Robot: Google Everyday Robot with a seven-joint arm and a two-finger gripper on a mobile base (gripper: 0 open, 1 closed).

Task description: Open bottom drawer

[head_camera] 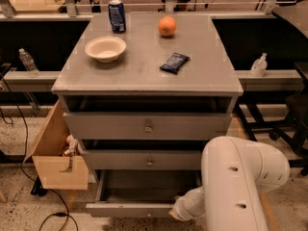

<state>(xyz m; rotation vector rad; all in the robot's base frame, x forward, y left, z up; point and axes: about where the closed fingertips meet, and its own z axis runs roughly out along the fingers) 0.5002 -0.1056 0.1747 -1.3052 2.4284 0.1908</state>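
The grey cabinet [144, 76] has three drawers. The bottom drawer [130, 208] is pulled out, and its dark inside shows above its slim front panel. Its knob is visible. The top drawer [147, 125] and middle drawer [144, 160] also stand slightly out, each with a small knob. My white arm [238, 186] fills the lower right. The gripper [179, 211] is at the right end of the bottom drawer's front, mostly hidden behind the wrist.
On the cabinet top stand a blue can [116, 16], an orange [167, 26], a white bowl [105, 48] and a dark snack packet [174, 62]. A tan cardboard box [55, 155] stands at the cabinet's left. Bottles [26, 61] sit on side rails.
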